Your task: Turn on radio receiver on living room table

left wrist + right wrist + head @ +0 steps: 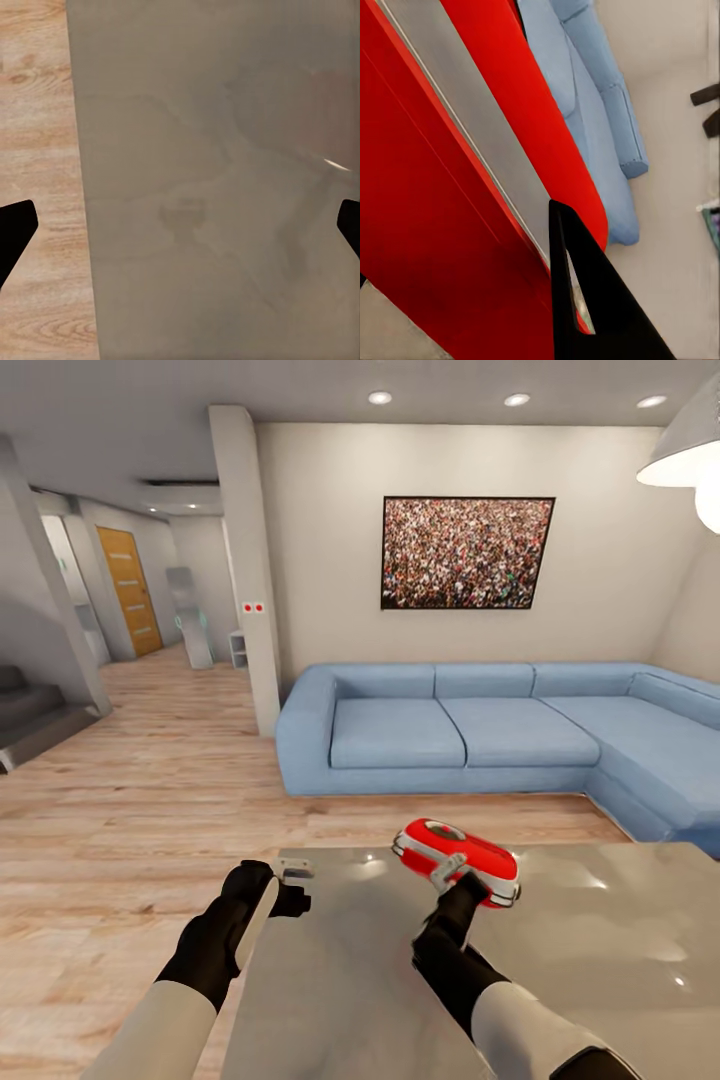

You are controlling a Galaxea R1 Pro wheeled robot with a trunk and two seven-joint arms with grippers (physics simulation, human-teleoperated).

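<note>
Two arms are out over the table (pixel 620 970), and the right gripper (pixel 452 872) has the radio (pixel 458 858) between its fingers, at about one o'clock from the robot. Left gripper (pixel 292 888) hovers spread wide at eleven o'clock over the table's corner. Judging by this, the picking-up of the radio is under way.

A blue L-shaped sofa (pixel 520 730) stood centre-right below a framed crowd picture (pixel 466 552) on the white wall; wood-plank floor (pixel 150 780) ran toward an orange door (pixel 130 590) at upper left.
</note>
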